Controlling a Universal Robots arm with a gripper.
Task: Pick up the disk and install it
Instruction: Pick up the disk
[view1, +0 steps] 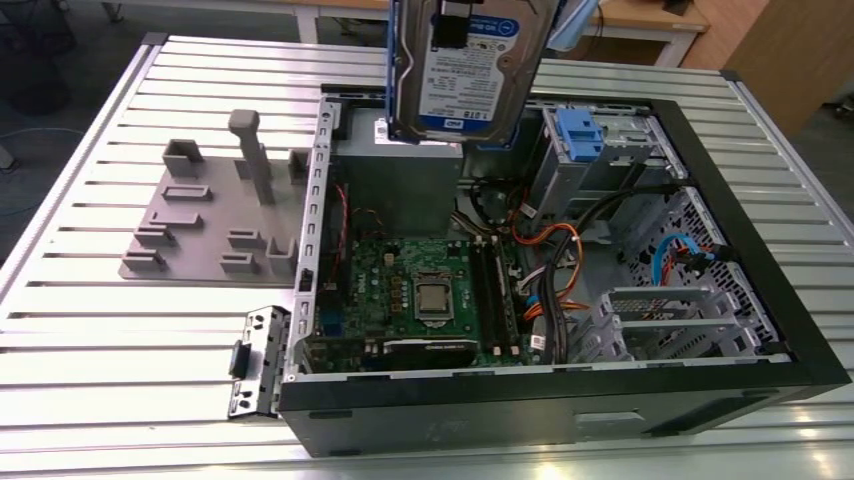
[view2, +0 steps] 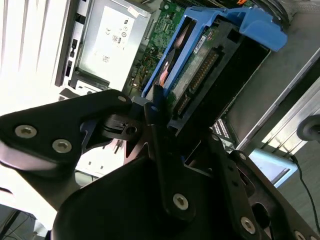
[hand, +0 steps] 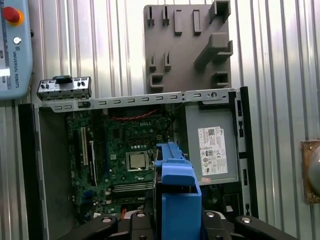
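- High over the computer case (view1: 534, 400), towards the exterior view's left of its opening, the disk (view1: 461, 70) hangs on edge. The gripper (hand: 177, 220) pinches its blue bracket (view2: 250, 25) from both sides. A weak pinch could let the disk swing or slip.
- Directly beneath sit the power supply (view1: 400, 170) and the motherboard (view1: 427, 290). A dropped disk would likely strike one of them.
- Further right, orange and black cables (view1: 561, 250) loop across the case interior. I judge they could snag a bracket corner on a low pass.
- At the right, the drive cage (view1: 587, 150) offers a narrow opening. A tilted or offset disk could jam against its walls or its blue latch (view1: 577, 128).
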